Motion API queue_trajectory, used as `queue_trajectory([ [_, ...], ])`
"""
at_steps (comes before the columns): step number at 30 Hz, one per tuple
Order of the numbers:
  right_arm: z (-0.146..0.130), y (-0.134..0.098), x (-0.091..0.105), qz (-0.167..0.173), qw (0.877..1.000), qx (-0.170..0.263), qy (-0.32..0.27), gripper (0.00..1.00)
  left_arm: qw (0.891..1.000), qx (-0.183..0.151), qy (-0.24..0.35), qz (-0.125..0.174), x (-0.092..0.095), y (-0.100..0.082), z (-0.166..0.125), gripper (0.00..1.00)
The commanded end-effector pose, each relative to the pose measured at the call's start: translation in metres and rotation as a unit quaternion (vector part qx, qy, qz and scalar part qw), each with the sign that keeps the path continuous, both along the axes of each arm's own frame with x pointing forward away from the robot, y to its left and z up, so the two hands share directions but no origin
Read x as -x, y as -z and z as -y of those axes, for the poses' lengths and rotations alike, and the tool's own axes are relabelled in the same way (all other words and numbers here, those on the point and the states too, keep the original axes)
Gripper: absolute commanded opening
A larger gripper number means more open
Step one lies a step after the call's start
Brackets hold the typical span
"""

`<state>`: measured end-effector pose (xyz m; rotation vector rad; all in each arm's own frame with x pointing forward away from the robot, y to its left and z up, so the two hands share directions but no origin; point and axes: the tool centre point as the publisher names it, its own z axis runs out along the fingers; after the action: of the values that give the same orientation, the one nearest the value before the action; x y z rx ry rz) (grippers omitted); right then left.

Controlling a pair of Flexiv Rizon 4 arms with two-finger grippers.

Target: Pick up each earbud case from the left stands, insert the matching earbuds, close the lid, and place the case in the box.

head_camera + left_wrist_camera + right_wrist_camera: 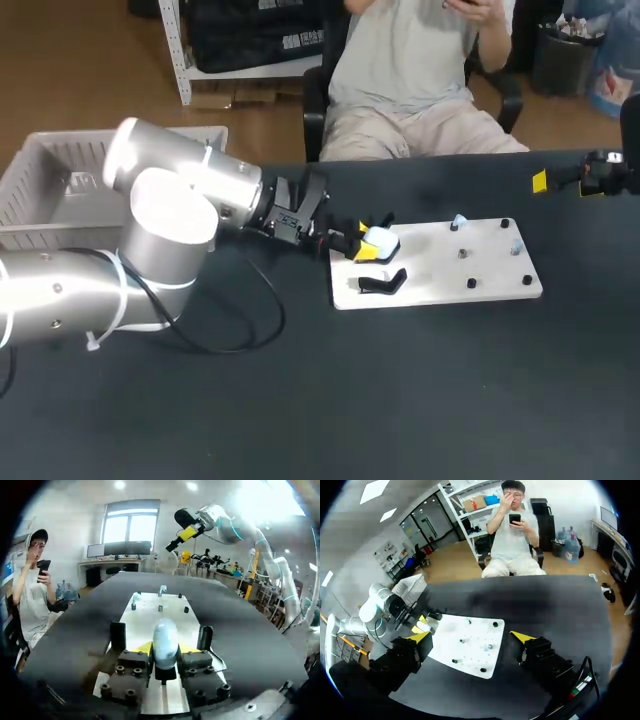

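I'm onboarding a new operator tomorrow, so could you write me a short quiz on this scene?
1. True or false: the right claw holds an earbud case.
2. Fill in: in the head view, the box stands at the ____ end of the table.
3. Where is the earbud case? A) in the box; B) between the fingers of the left claw, over the white board; C) in the right claw.
Key: 1 false; 2 left; 3 B.
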<state>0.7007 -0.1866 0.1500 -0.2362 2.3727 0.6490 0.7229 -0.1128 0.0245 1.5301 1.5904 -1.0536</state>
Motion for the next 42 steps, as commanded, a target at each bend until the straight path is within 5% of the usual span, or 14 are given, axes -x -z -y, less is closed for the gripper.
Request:
queue_trajectory([
  [1,0.000,0.000,0.000,0.000,1.000,0.000,0.000,1.00,1.000,0.014,0.001,0.006,0.003,-0.014,-0.012,0.00],
  [20,0.000,0.000,0.000,0.000,1.000,0.000,0.000,1.00,0.982,0.171,-0.057,0.060,0.043,-0.121,-0.041,0.00],
  [26,0.000,0.000,0.000,0.000,1.000,0.000,0.000,1.00,0.977,0.190,-0.065,0.067,0.052,-0.138,-0.048,0.00],
  [42,0.000,0.000,0.000,0.000,1.000,0.000,0.000,1.00,0.977,0.190,-0.065,0.067,0.052,-0.138,-0.048,0.00],
])
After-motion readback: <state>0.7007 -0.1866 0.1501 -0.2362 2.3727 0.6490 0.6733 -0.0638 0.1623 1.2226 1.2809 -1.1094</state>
